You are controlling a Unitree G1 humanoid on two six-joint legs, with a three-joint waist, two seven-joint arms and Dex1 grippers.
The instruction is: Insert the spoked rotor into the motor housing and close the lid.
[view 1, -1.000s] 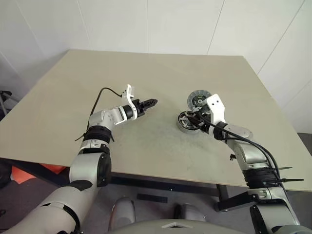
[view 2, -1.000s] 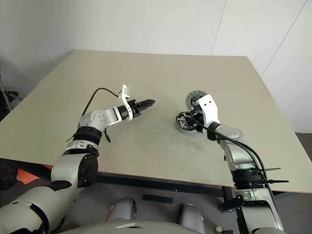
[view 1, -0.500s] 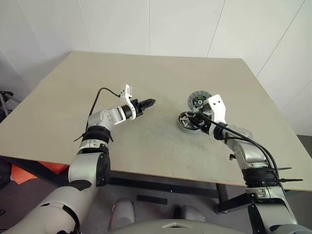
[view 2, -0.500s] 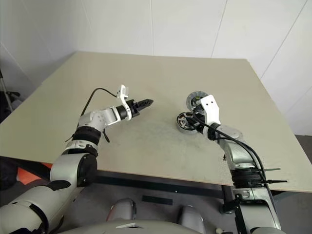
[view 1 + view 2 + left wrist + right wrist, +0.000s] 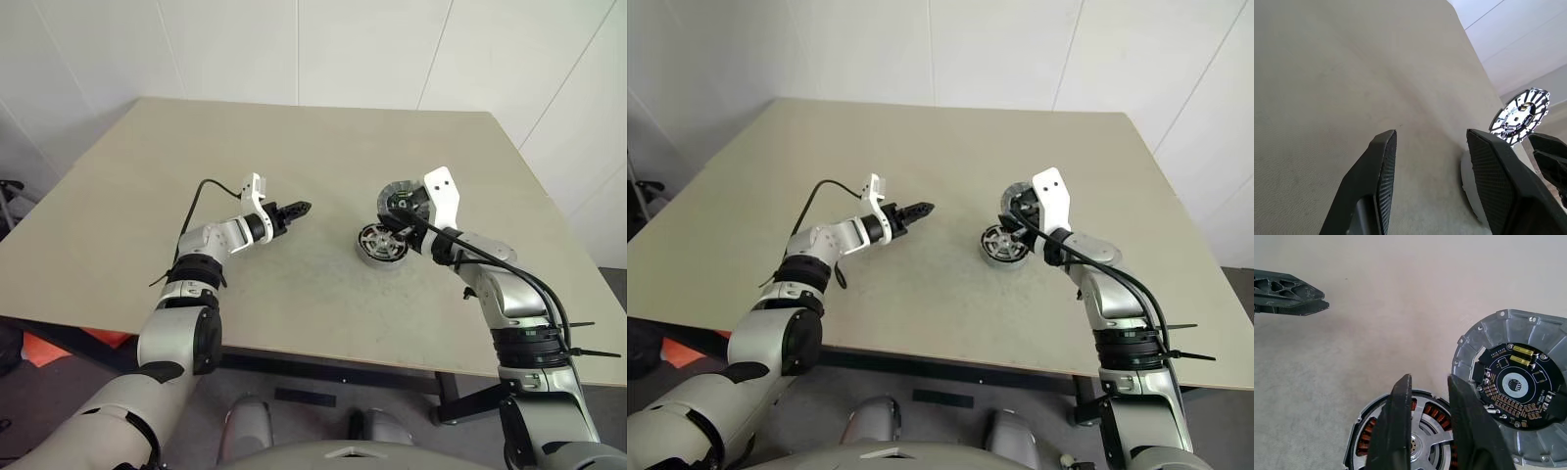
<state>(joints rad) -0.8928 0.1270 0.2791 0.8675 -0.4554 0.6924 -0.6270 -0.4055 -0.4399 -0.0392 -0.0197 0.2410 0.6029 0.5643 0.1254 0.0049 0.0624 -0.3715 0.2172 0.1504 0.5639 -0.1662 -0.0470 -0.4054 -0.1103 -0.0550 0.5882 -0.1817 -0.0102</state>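
The motor housing sits on the table right of centre, copper windings showing in the right wrist view. The spoked rotor, black-rimmed with silver spokes, lies inside it. The lid, a grey segmented disc with a dark circuit centre, rests just behind the housing. My right gripper hovers above the housing's far edge, its fingers only narrowly apart and empty. Over bare table left of the housing, my left gripper points toward it, open with nothing between its fingers.
The beige table stretches wide around the parts, its right edge some way beyond my right arm. A black cable loops over my left forearm. White walls stand behind the table.
My right gripper has lifted off the housing toward the lid and its fingers have drawn closer together. The rotor stays in the housing. The left arm has not moved.
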